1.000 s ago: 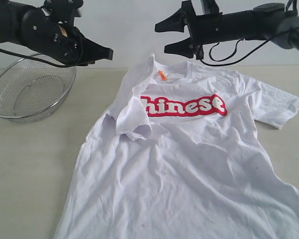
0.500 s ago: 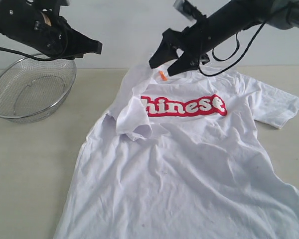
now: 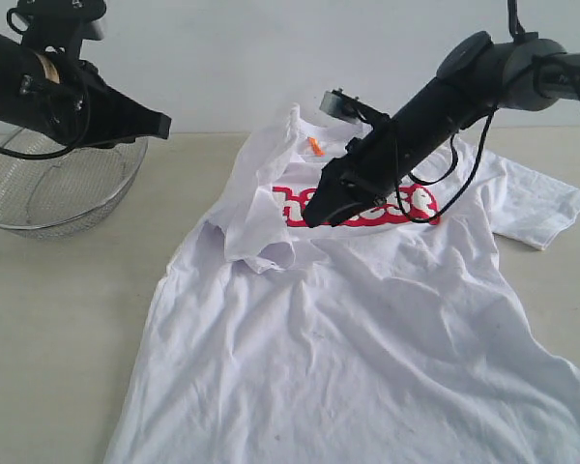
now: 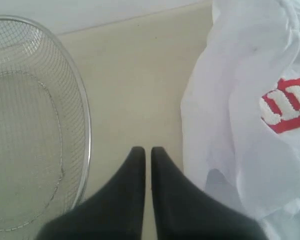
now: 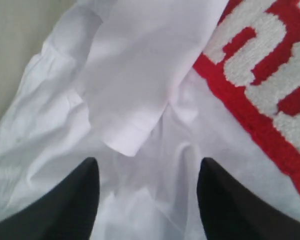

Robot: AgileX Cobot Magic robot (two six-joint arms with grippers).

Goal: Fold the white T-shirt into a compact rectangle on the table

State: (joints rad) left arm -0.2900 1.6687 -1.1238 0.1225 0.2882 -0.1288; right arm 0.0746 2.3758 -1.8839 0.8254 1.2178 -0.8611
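Observation:
The white T-shirt (image 3: 367, 319) lies face up on the table (image 3: 68, 319), its left sleeve (image 3: 259, 232) folded in over the chest beside the red lettering (image 3: 416, 203). An orange neck tag (image 3: 314, 146) shows at the collar. My right gripper (image 3: 317, 215) hangs open just above the chest, close to the folded sleeve (image 5: 125, 90), with only loose cloth (image 5: 150, 190) between its fingers. My left gripper (image 3: 162, 123) is shut and empty, raised over the bare table (image 4: 135, 95) between the basket and the shirt's edge (image 4: 210, 130).
A wire mesh basket (image 3: 63, 184) stands at the back left, under the left arm. The shirt's right sleeve (image 3: 546, 213) spreads toward the right edge. Bare tabletop lies to the left of the shirt.
The right arm has swung down from above the collar to the chest near the folded sleeve, its jaws narrowing a little. The left gripper has drawn back to the left.

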